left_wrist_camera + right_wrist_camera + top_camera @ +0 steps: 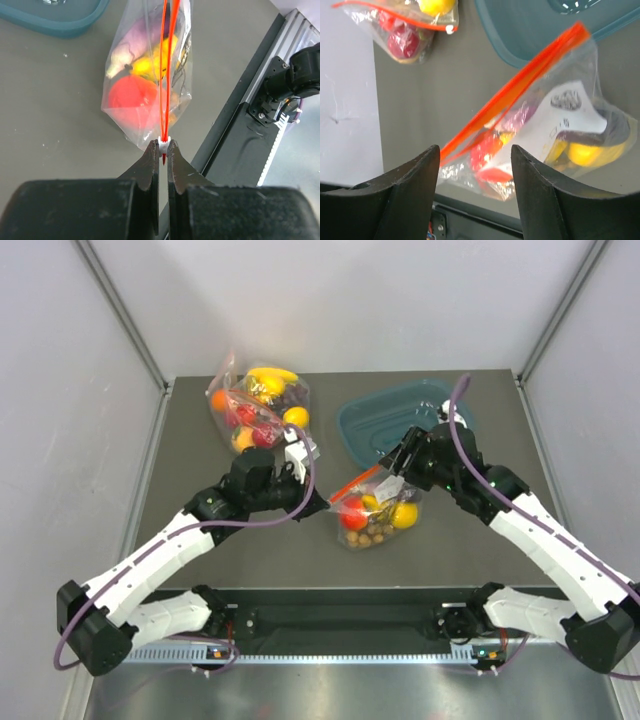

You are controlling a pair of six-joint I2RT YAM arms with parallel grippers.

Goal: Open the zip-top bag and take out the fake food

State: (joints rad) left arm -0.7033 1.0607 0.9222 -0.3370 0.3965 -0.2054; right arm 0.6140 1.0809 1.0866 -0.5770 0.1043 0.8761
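Observation:
The zip-top bag (375,512) lies at the table's middle, holding the fake food: a red tomato (353,515), a yellow lemon (404,514) and a brown cluster (372,536). Its red-orange zip strip (355,483) runs along the far edge. My left gripper (320,504) is shut on the white zip slider (164,144) at the strip's left end; the strip (167,60) runs straight away from the jaws. My right gripper (393,464) is open just above the bag's right end. In the right wrist view the bag (540,135) shows beyond the spread fingers (475,150), untouched.
A second clear bag (258,405) with a banana and an orange lies at the back left, and shows in the right wrist view (405,30). A teal tray (365,420) sits at the back right. The arms' base rail (340,625) runs along the near edge.

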